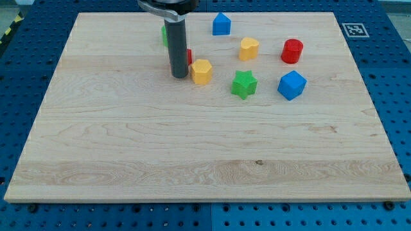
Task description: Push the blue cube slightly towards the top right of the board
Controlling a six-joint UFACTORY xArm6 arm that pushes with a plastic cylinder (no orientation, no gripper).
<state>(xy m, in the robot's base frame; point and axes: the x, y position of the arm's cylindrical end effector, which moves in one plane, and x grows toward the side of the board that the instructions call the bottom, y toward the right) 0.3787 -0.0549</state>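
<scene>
The blue cube (292, 85) sits at about 2 o'clock from the middle of the table (128, 160), with a red cylinder (291, 51) near it at 12 o'clock and a green star (243, 84) at 9 o'clock. My tip (179, 76), a plain rod end effector that cannot open or hold anything, is just beside a yellow block (201, 71), well apart from the cube. I think a direct path could knock the star. The blocks look like smooth plastic, the table like pale grained wood.
</scene>
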